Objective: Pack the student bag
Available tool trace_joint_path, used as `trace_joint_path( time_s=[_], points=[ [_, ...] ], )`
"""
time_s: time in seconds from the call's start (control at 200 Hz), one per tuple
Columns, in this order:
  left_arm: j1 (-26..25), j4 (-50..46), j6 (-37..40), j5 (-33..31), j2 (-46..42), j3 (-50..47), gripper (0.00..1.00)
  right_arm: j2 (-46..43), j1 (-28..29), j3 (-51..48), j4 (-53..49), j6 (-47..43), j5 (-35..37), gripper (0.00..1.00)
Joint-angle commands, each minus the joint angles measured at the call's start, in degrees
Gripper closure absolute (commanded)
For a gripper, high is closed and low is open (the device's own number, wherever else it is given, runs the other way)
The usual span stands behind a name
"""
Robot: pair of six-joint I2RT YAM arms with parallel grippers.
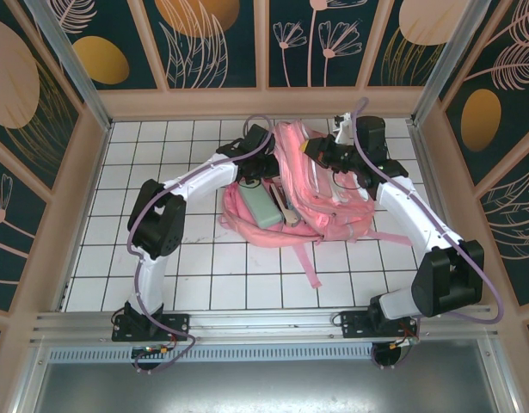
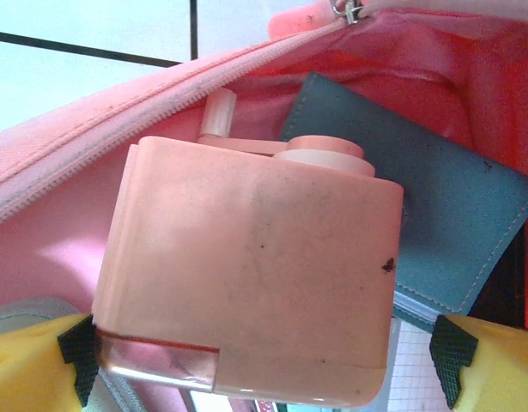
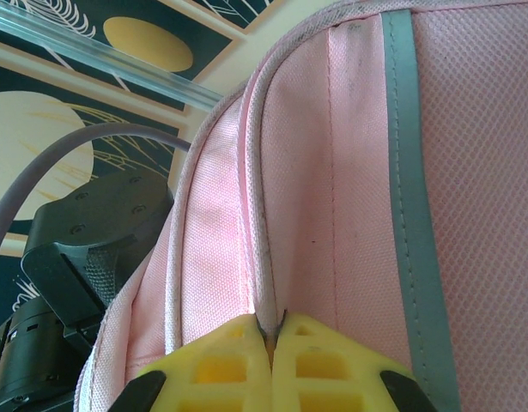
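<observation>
Yellow right claw pinches the student bag at its seam; left claw gapes, pink box between its fingers.

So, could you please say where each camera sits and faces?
Top external: above and behind, looking down at table and bag; both arms show.
Left wrist: on the left arm, looking into the bag at a box and pouch; fingers apart.
Right wrist: on the right arm, facing the bag's side; fingers pinch its seam.
Shared: the bag, in all.
</observation>
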Motion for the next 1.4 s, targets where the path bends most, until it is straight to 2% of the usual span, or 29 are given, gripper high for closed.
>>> trace_joint_path(
  time_s=[0.0, 0.11, 0.275, 0.59, 0.926, 1.206, 1.396],
  points=[
    [-0.14, -3.72, 0.89, -2.11, -1.63, 1.25, 0.02, -3.60, -0.30, 1.40, 4.24, -0.16, -1.43, 1.00],
    [-0.22, -5.61, 0.76, -1.91, -2.98, 2.13, 0.02, -3.52, -0.31, 1.31, 4.22, -0.16, -1.38, 1.00],
    [-0.18, -6.96, 3.35, -6.61, -5.95, 1.26, 0.01, -3.71, -0.27, 1.16, 4.15, -0.21, -1.37, 1.00],
    [-0.07, -9.99, 9.21, -8.12, 0.23, 2.85, 0.03, -4.22, -0.28, 0.79, 4.07, 0.04, -1.37, 1.00],
    [-0.12, -15.44, 13.02, -17.30, 1.21, 2.84, 0.02, -4.62, -0.27, 0.43, 4.05, -0.11, -1.17, 1.00],
    [0.17, -13.33, 12.91, -9.15, -7.40, 4.22, 0.01, -3.76, -0.09, 0.36, 2.93, -1.17, -0.59, 1.00],
    [2.71, -13.38, 9.75, -9.00, -14.19, -3.16, 0.01, -2.85, 0.98, -0.71, 2.18, -2.69, 0.62, 1.00]
  ],
)
